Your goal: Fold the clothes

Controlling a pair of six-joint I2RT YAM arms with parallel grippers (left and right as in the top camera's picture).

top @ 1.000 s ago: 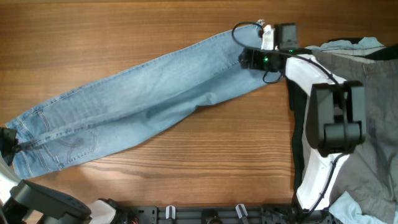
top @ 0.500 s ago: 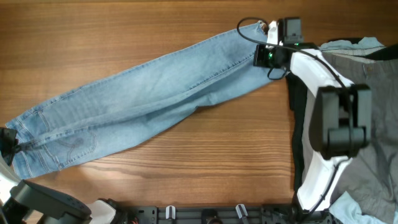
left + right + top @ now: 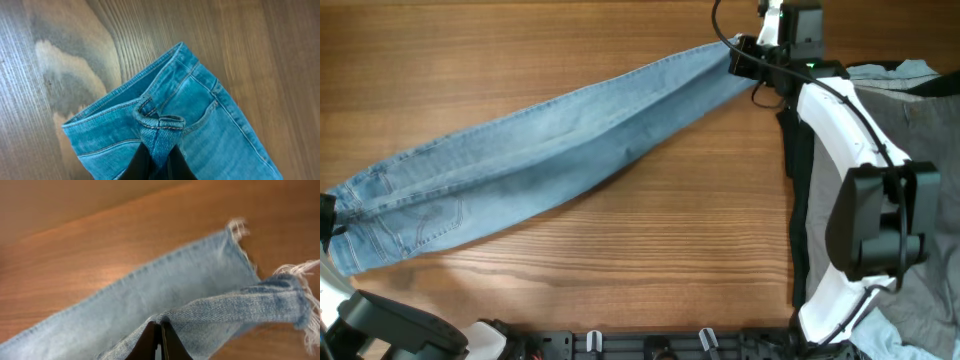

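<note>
The light-blue jeans [image 3: 550, 150] lie stretched in a long diagonal across the wooden table, legs stacked, waist at the left and hems at the far right. At the far right my right gripper [image 3: 748, 58] is shut on the leg fabric next to the frayed hems [image 3: 300, 275]; in the right wrist view its jaws [image 3: 160, 339] pinch a raised ridge of denim. My left gripper [image 3: 326, 218] sits at the table's left edge, shut on the waist end. In the left wrist view it [image 3: 158, 162] grips a bunched fold of the waistband [image 3: 160, 122], beside a back pocket.
Wide grey trousers [image 3: 920, 190] cover the right side of the table under the right arm, edged by a black garment [image 3: 799, 230]. Pale blue cloth [image 3: 885, 70] shows at the back right. A black rail with clips [image 3: 650, 345] runs along the front edge.
The right gripper shut on the hem end and lifted it. The jeans pulled straighter and narrower, and the waist end shifted slightly toward the back.
</note>
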